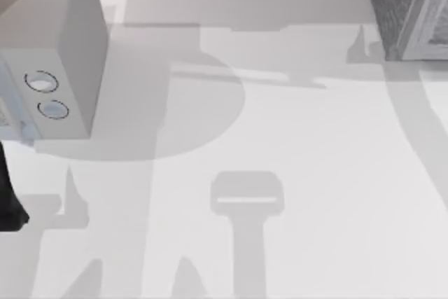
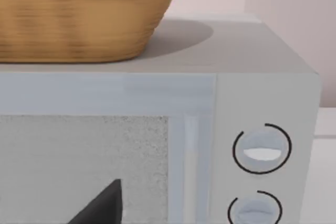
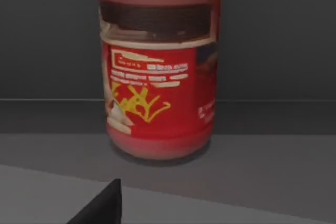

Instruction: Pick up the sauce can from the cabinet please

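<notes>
The sauce can (image 3: 159,72) stands upright inside the dark cabinet (image 1: 406,8), close before the right arm's wrist camera and not yet gripped; jaws' state cannot be told; grasping and lifting remain.

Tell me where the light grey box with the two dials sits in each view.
Top view: the box stands at the table's left edge, dials on its front.
Left wrist view: the box is seen close up from the front, a basket on its top.
Right wrist view: this one faces the can in the cabinet.
Shared landmark: the dials, top and left wrist views.
</notes>
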`<state>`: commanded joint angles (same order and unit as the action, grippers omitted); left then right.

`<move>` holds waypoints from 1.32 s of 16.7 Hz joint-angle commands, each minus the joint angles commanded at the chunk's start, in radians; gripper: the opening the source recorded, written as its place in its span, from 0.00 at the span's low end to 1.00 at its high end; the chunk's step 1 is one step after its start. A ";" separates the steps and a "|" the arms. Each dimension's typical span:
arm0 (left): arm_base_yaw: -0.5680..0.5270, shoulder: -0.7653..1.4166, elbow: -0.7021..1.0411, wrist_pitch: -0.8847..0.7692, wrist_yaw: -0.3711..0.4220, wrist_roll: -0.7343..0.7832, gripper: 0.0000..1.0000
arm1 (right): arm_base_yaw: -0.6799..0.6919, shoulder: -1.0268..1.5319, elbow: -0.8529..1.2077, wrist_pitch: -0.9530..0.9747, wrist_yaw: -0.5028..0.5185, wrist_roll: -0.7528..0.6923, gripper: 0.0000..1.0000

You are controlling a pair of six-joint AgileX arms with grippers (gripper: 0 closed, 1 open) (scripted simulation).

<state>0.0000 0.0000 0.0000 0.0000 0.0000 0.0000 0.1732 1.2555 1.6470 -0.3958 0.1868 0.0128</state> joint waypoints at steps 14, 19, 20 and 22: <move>0.000 0.000 0.000 0.000 0.000 0.000 1.00 | 0.029 0.226 0.228 -0.005 0.055 0.004 1.00; 0.000 0.000 0.000 0.000 0.000 0.000 1.00 | 0.062 0.344 0.327 0.014 0.075 0.009 1.00; 0.000 0.000 0.000 0.000 0.000 0.000 1.00 | 0.062 0.344 0.327 0.014 0.075 0.009 1.00; 0.000 0.000 0.000 0.000 0.000 0.000 1.00 | 0.058 0.342 0.321 0.013 0.073 0.009 1.00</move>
<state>0.0000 0.0000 0.0000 0.0000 0.0000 0.0000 0.2310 1.5971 1.9678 -0.3830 0.2601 0.0217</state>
